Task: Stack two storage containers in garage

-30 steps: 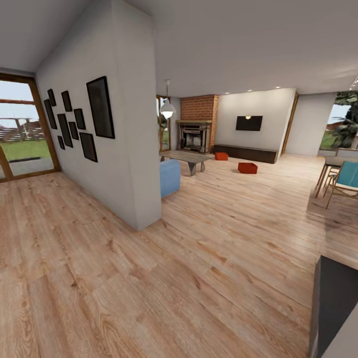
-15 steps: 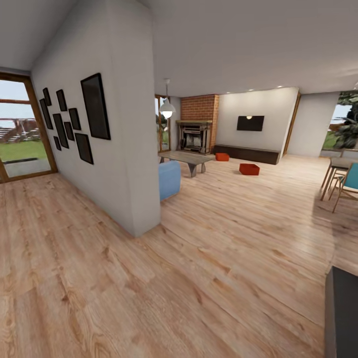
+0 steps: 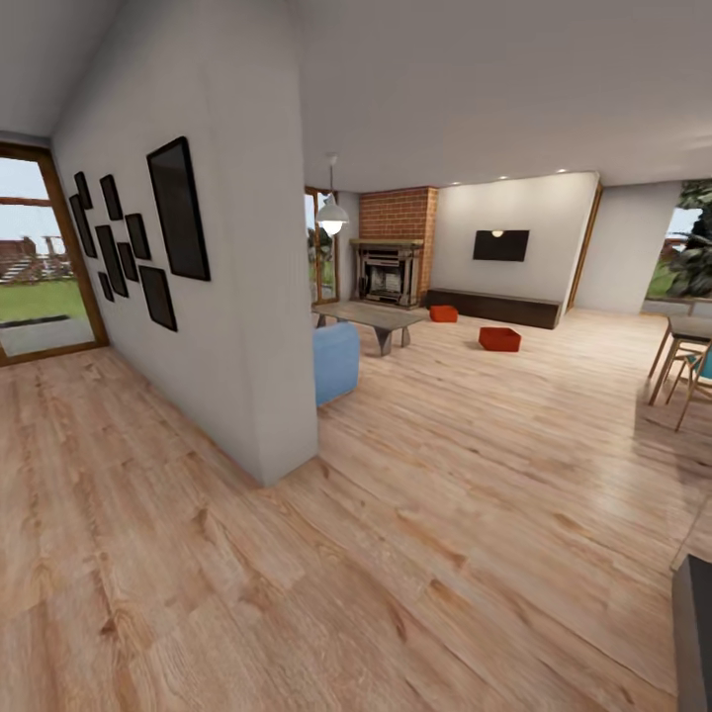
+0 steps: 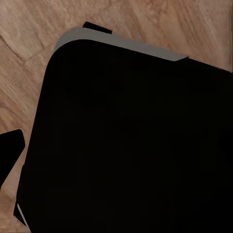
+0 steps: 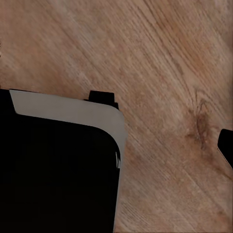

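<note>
Two storage containers [image 3: 499,339] [image 3: 443,313] far off (upright) | long axes unclear | end effector states: cannot tell

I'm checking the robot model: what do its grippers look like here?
Little shows: one matte black fingertip at the left wrist view's edge, another in the right wrist view, both unmarked, no cables visible. Behind them, a black rounded body, light-grey rim.

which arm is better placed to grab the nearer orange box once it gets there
Right, tentatively. The nearer storage container lies right of the head view's centre, on the wood floor, right of the farther container. Both are still far off and neither gripper is near either, so the approach decides.
</note>
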Robot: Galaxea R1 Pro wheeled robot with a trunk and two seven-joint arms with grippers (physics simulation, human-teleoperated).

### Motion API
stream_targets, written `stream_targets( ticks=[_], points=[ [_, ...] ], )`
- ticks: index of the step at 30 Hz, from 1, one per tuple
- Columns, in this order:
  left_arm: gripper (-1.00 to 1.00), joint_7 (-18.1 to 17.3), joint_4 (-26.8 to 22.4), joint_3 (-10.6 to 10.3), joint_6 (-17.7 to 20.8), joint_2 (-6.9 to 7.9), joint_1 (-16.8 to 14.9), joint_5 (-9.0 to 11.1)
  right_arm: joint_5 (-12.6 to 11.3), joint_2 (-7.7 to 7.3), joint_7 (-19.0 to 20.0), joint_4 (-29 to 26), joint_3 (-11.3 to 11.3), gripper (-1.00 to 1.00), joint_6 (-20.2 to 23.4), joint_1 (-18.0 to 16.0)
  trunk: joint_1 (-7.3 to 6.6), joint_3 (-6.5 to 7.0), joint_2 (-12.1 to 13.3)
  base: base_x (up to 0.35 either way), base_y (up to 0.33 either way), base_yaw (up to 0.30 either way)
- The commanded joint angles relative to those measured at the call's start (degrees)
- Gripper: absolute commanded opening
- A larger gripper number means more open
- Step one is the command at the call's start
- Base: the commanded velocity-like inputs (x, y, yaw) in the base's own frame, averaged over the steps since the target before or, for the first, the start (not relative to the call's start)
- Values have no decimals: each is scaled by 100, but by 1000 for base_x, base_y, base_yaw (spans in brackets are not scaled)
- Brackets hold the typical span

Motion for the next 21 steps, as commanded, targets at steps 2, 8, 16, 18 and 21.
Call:
stream_targets(
  ticks=[2, 8, 16, 18, 21],
  points=[
    [100, 1, 2, 29, -12, -2, -2, 5, -54, 13, -4, 18, 43, 100, -34, -7, 3, -6, -3, 323, 0, 0],
    [100, 0, 3, 29, -1, -10, -2, 4, -52, 6, -4, 18, 50, 100, -34, -7, 3, -6, -3, 323, 0, 0],
    [100, -5, -3, 20, 30, -11, -2, -41, -65, 17, -4, 18, 44, 100, -34, -7, 3, -6, -3, 323, 0, 0],
    [100, -5, -3, 20, 31, -11, -2, -44, -64, 15, -4, 18, 49, 100, -34, -7, 3, -6, -3, 323, 0, 0],
    [100, -5, -2, 22, 25, -11, -2, -43, -50, 7, -4, 18, 58, 100, -34, -7, 3, -6, -3, 323, 0, 0]
  ],
)
